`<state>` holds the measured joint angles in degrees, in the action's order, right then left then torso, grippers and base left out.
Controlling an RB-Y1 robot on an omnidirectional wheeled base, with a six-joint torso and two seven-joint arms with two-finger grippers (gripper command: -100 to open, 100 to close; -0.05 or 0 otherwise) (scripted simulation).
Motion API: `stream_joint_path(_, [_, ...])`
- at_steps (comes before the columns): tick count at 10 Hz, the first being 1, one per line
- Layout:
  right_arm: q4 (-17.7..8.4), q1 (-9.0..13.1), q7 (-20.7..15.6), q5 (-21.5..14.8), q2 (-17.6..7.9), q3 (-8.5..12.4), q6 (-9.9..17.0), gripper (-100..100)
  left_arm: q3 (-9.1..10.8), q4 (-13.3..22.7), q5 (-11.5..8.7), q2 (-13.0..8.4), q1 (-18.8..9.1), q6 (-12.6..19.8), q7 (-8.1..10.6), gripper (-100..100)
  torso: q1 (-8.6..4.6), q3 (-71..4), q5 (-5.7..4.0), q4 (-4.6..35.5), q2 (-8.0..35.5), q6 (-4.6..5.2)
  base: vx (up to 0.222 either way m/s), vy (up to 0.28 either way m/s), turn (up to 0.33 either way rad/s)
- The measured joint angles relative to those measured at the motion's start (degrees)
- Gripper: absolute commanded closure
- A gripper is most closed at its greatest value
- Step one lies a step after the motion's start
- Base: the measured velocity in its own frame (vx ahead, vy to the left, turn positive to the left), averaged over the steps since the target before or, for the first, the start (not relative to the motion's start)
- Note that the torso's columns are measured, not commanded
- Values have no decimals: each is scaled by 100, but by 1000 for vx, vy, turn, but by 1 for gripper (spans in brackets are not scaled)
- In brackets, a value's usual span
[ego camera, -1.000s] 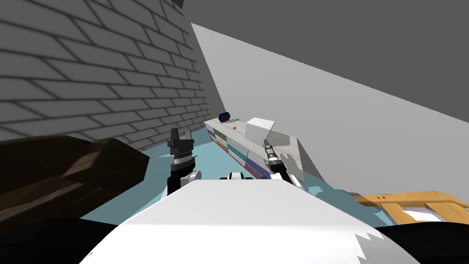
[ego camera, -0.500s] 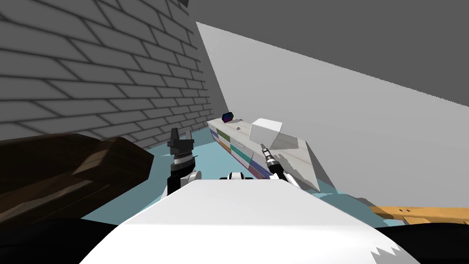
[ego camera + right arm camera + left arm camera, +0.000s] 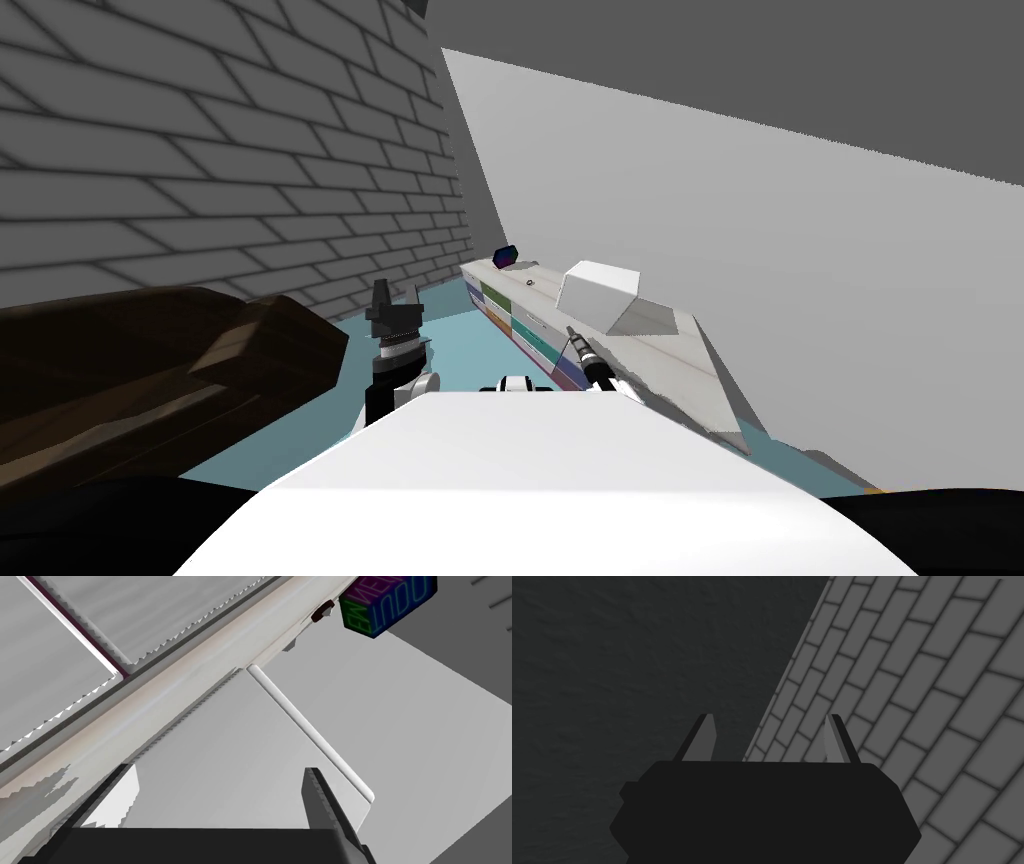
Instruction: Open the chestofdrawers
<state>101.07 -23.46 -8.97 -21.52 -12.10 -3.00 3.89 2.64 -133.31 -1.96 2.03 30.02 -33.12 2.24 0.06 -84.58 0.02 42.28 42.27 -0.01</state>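
The chest [image 3: 528, 338] is standing at about one o'clock ahead of me, running along the grey wall [image 3: 750, 250] with its coloured drawer fronts facing the teal floor [image 3: 450, 345]; whether any drawer is pulled out I cannot tell. A white box [image 3: 598, 295] is sitting on its top, and a dark cube [image 3: 505, 257] with coloured letters is sitting at the chest's far end, at about eleven o'clock from the box. The right gripper [image 3: 573, 333] is pointing up at the chest's front edge, with the box just beyond it at one o'clock. In the right wrist view its fingers [image 3: 325, 806] are standing wide apart and holding nothing, the box's flat white face is showing between them, and whether they are touching it I cannot tell. The left gripper [image 3: 397, 298] is hanging upright at about eleven o'clock, well apart from the chest, over the floor; its fingers [image 3: 707, 738] are spread and empty. A dark brown piece of furniture [image 3: 150, 370] is lying at nine o'clock, below a brick wall [image 3: 200, 180].
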Motion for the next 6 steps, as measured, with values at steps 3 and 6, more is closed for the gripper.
stream_joint_path(3, [-293,75,-5,-344,-61,-55,413,-100,0,0,0,0,-1,0,0,0,-11,6,-10,-2,0,-7,41,65,50])
stream_joint_path(6, [-554,80,-24,-696,-44,-115,750,-100,1,0,0,0,0,0,0,0,-5,-15,-7,-10,-27,-3,52,72,64])
